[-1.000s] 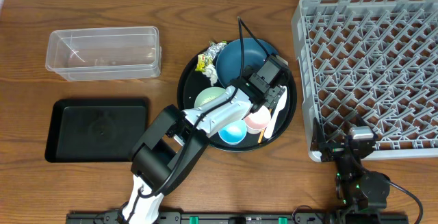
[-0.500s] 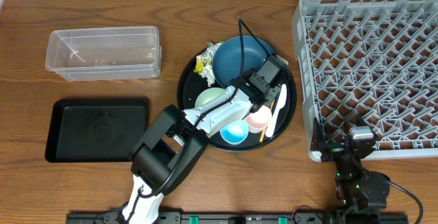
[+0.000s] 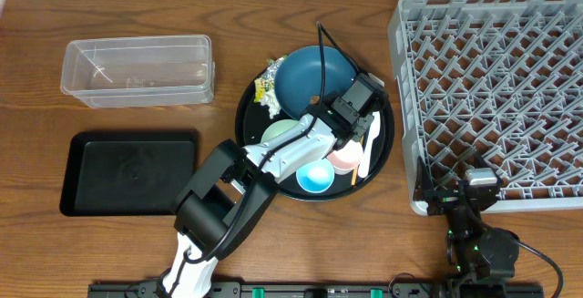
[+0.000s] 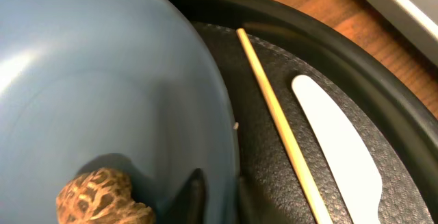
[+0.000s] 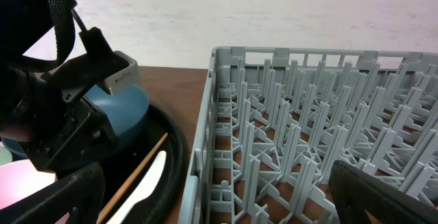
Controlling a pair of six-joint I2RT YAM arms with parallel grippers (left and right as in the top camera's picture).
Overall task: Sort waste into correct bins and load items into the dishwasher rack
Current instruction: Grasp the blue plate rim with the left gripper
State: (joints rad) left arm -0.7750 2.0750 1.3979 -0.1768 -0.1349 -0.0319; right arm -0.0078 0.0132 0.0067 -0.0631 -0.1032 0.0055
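Note:
My left gripper [image 3: 347, 108] is shut on the rim of the dark-blue plate [image 3: 311, 77], which lies on the round black tray [image 3: 248, 123]. In the left wrist view one finger [image 4: 195, 198] is inside the plate [image 4: 102, 80] and the other is outside it. A brown food lump [image 4: 102, 198] lies on the plate. The chopstick [image 4: 277, 121] and the white knife [image 4: 339, 145] lie beside it. The pale-green bowl [image 3: 281, 132], light-blue cup [image 3: 316, 178] and pink cup [image 3: 344, 158] stand by the arm. Foil and yellow wrapper [image 3: 266, 88] peek out left of the plate. My right gripper [image 5: 219, 207] is open by the rack [image 5: 287, 114].
The clear tub [image 3: 137, 68] stands at the back left. The shallow black tray [image 3: 127, 172] lies in front of it. The grey dishwasher rack [image 3: 492, 97] fills the right side, close to the round tray's right edge.
My left gripper has shut on the plate's rim. The plate has slid a little to the left, over part of the foil. The right arm has not moved.

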